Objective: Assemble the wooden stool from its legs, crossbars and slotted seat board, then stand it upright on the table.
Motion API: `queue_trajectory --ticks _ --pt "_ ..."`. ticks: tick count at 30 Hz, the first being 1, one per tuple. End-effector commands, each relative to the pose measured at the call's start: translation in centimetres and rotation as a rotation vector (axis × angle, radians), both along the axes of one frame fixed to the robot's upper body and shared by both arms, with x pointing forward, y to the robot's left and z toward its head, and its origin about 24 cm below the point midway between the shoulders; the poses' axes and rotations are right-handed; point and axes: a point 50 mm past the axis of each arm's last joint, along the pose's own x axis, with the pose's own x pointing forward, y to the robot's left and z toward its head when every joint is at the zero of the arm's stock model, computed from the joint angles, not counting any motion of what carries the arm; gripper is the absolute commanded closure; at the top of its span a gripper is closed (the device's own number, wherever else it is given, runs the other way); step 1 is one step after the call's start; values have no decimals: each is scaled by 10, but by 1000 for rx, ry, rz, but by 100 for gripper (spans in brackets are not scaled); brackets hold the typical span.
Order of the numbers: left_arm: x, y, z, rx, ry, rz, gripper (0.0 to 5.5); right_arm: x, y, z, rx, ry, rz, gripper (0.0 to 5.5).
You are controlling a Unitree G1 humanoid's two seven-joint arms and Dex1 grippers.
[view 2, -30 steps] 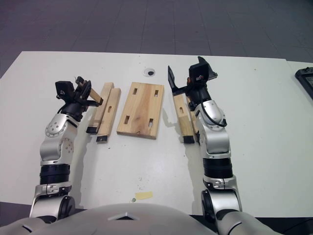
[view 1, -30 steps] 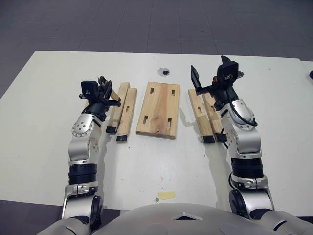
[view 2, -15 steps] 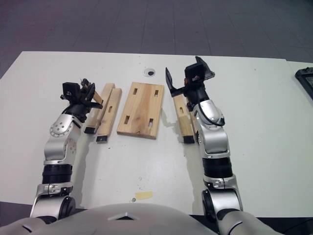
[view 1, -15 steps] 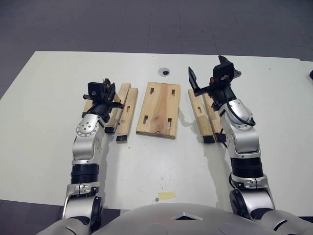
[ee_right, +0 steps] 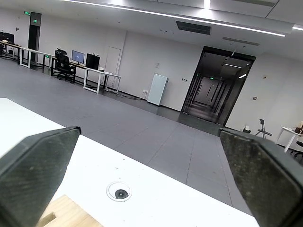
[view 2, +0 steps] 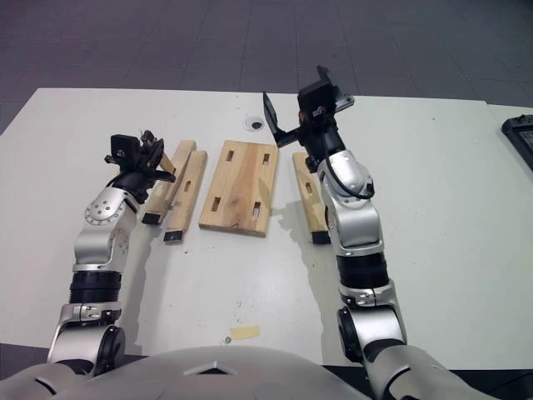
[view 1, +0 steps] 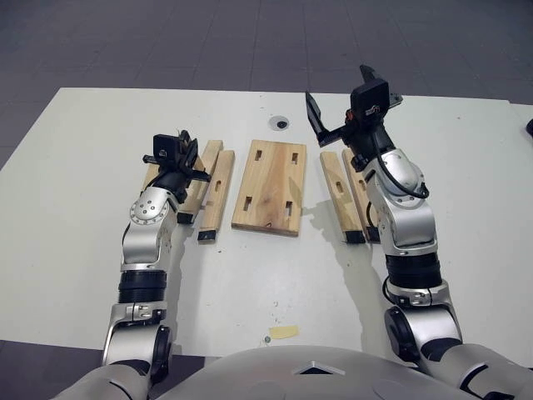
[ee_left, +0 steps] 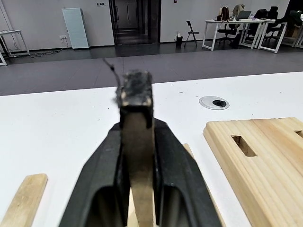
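On the white table [view 1: 92,167], as the head camera sees it, the slotted seat board [view 1: 268,187] lies flat in the middle with its four slots facing up. The left pair of legs [view 1: 217,193] lies side by side just left of the board. The right pair of legs [view 1: 341,196] lies just right of it, and all four have dark ends toward the robot. The left gripper [view 1: 181,156] sits low at the far end of the left pair, beside the outer leg. The right gripper [view 1: 337,93] is raised above the far end of the right pair, its fingers spread wide with nothing between them. A round cable hole [view 1: 281,123] lies beyond the board.

From the left wrist, the left gripper [ee_left: 136,156] is pressed together on a narrow wooden piece [ee_left: 136,87], whose dark, frayed tip sticks out past the fingers. The seat board [ee_left: 255,151] lies on one side of it and a separate slat end [ee_left: 23,201] on the other.

From the right wrist, the two dark fingers [ee_right: 33,172] stand far apart. Between them are the table, the cable hole [ee_right: 119,191] and a corner of the seat board [ee_right: 57,215].
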Motion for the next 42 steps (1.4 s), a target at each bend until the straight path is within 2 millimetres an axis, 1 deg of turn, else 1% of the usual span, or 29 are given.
queue_trajectory --ticks 1,7,12,13,18,23,26,28,30,31,33,35,36,37,38,40,42 --pt "-13 7 -33 9 225 40 508 3 2 7 6 -10 18 10" --pt "-2 1 6 -65 12 35 508 5 1 7 2 -8 21 10" --pt "0 -2 21 -93 -102 47 508 6 2 7 0 -9 24 10" --pt "0 -2 24 -93 -121 47 471 6 1 7 0 -9 23 10" --pt "1 -2 30 -95 -169 56 392 7 1 6 -3 -8 23 10" --pt "1 -2 30 -88 -178 60 313 7 1 5 -5 -3 24 10" --pt "-1 -1 30 -73 -182 64 268 7 1 4 -6 0 24 10" --pt "-4 2 34 -68 -202 71 230 7 0 2 -8 5 24 10" --pt "-6 12 56 -105 -282 99 197 6 -1 1 -8 11 21 10" --pt "-5 17 72 -160 -332 112 173 6 -1 0 -7 14 19 10" --pt "-3 22 102 -250 -419 112 146 6 -1 -1 -4 18 15 10" --pt "5 21 126 -234 -471 73 115 5 -2 -3 0 22 9 10" --pt "11 18 133 -221 -476 50 93 5 -2 -4 2 26 6 10" --pt "16 16 137 -198 -473 40 82 5 -2 -5 4 29 3 10" --pt "24 16 137 -171 -447 53 65 5 -1 -6 5 34 2 10" --pt "41 15 128 -92 -359 90 36 4 2 -9 3 42 9 10" --pt "50 12 125 -19 -328 100 11 3 6 -11 -1 46 23 10"
